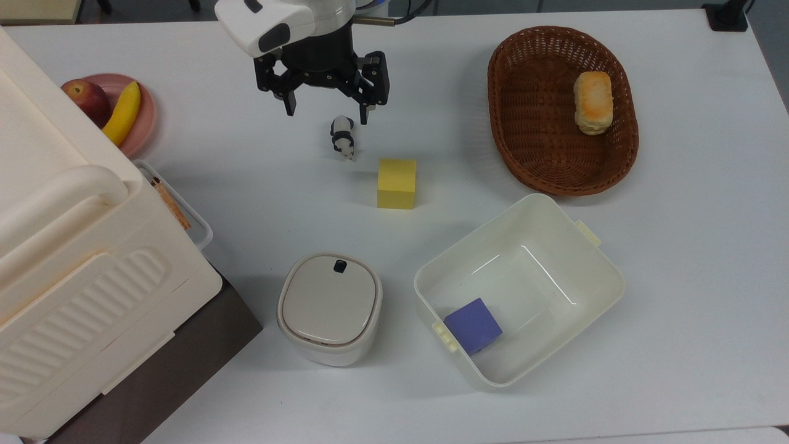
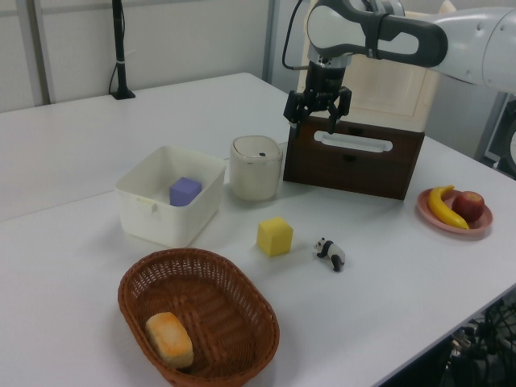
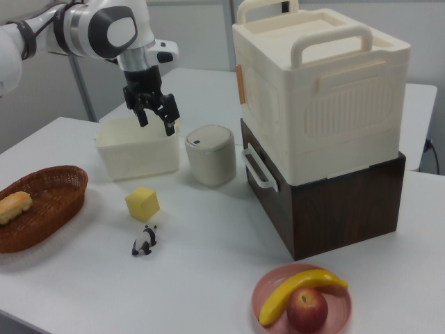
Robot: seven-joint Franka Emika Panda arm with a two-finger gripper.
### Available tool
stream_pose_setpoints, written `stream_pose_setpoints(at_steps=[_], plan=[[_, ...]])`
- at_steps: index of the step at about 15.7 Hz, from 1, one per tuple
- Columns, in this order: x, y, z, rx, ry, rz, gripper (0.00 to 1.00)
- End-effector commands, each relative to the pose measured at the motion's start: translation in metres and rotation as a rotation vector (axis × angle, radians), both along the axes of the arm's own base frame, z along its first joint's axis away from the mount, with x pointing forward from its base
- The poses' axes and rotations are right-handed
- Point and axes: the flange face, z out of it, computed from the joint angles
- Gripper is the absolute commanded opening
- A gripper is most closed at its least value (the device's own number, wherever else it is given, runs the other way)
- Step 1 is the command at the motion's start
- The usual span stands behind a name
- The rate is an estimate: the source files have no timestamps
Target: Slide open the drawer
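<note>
Currently I read the gripper spread wide, holding nothing, hanging above the white table by the panda figure | drawer shut in the dark wooden cabinet under the cream ribbed box, white loop handle facing the lidded pot | gripper well apart from the handle.

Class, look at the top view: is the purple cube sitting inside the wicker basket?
No: the purple cube lies in the cream tub, while the wicker basket holds a bread roll.
</note>
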Motion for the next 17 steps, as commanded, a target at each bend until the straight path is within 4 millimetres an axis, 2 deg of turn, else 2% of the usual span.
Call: stream_pose_setpoints(at_steps=[1,17], plan=[[-0.0039,-0.0174,0.0070,0.014,-0.028,0.005,1.00],[-0.0055,-0.0158,0.0036,0.011,-0.015,0.037,1.00]])
